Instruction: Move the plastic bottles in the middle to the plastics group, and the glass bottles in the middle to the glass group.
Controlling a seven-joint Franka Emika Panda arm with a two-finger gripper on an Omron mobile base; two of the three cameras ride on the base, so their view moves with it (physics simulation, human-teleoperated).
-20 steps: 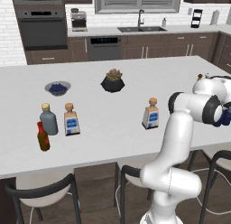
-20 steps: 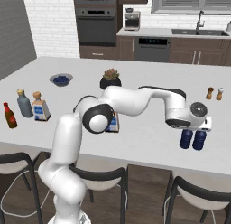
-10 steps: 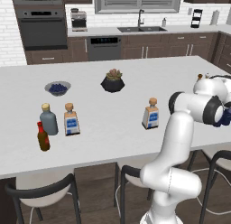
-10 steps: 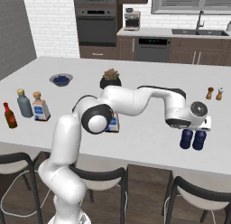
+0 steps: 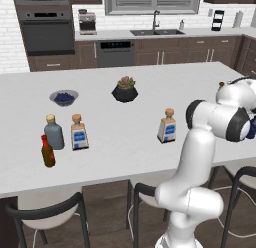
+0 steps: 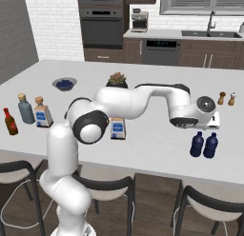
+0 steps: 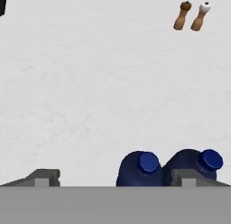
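In the left base view, two clear labelled glass bottles [image 5: 167,126] with cork stoppers stand on the white counter [image 5: 125,122], one beside a grey-blue bottle [image 5: 53,134] and a brown red-capped bottle [image 5: 47,152], in a kitchen with dark cabinets. In the right base view, two dark blue plastic bottles [image 6: 204,145] stand touching near the counter's front edge, under the outstretched arm's gripper [image 6: 205,130]. In the hand view, the fingers [image 7: 45,177] are spread wide, gripping nothing, above both blue bottles, with two shakers [image 7: 191,16] farther off.
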